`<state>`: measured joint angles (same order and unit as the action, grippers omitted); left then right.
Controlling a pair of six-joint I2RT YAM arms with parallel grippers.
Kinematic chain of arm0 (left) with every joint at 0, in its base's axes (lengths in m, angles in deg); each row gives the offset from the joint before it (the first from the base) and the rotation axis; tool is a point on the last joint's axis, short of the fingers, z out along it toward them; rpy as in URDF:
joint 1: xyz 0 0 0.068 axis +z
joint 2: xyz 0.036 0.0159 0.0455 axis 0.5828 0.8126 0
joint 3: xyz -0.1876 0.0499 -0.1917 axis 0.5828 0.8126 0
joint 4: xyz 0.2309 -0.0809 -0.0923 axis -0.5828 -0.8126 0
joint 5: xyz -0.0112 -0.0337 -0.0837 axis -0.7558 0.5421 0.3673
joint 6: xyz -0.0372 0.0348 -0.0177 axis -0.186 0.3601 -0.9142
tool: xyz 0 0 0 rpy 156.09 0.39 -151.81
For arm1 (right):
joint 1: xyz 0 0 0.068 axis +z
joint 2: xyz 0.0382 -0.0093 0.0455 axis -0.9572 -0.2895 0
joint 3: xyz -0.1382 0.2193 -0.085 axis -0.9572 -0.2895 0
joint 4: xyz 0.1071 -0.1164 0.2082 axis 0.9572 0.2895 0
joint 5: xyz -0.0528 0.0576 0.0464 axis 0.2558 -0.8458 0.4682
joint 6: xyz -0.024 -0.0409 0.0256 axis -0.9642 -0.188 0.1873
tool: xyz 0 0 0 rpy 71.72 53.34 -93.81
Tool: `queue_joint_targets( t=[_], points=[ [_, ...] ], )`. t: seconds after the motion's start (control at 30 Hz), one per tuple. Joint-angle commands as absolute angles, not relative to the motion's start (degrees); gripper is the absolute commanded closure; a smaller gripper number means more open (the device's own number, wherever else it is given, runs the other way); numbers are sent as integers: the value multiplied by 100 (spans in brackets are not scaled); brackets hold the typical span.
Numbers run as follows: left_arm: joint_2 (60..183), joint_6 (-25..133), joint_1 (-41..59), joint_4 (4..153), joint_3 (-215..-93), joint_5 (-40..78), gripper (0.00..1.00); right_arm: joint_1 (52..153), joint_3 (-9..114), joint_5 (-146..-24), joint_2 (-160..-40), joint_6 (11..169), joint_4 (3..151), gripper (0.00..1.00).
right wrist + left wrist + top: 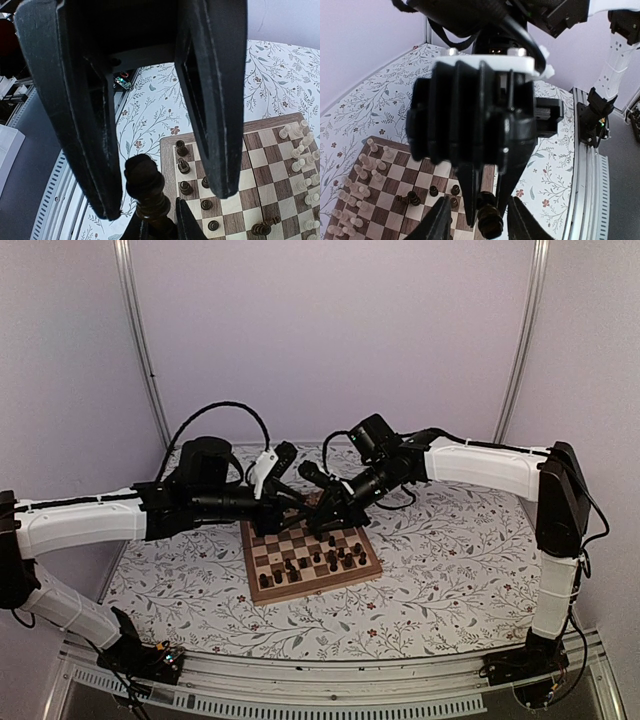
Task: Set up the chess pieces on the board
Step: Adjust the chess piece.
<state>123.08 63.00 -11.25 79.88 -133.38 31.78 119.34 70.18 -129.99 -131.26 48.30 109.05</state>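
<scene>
Watching the top view, I saw the left gripper [300, 504] and right gripper [328, 514] tip to tip above the board's [318, 587] far edge. On the left wrist feed, a dark piece [490, 220] hung over the board's edge, and the left gripper was still closing around it. On the right wrist feed, the right fingers [215, 110] stood closed, pinching that piece. Pale pieces [300, 150] stood bunched along one side of the board.
</scene>
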Motion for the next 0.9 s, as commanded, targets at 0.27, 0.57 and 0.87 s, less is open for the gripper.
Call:
queue_joint_targets(
  t=[0.27, 0.57, 0.87],
  points=[
    [12526, 6367, -1190, 7678, -13632, 3287, 85, 11872, 6965, -13228, -12847, 4875, 10884, 88],
    [12332, 6583, -1174, 7074, -13993, 2927, 94, 11690, 6904, -12949, -12638, 4820, 10884, 74],
    [12354, 6810, -1150, 6520, -14232, 2708, 95, 11297, 6879, -12735, -12391, 4705, 11190, 46]
  ],
)
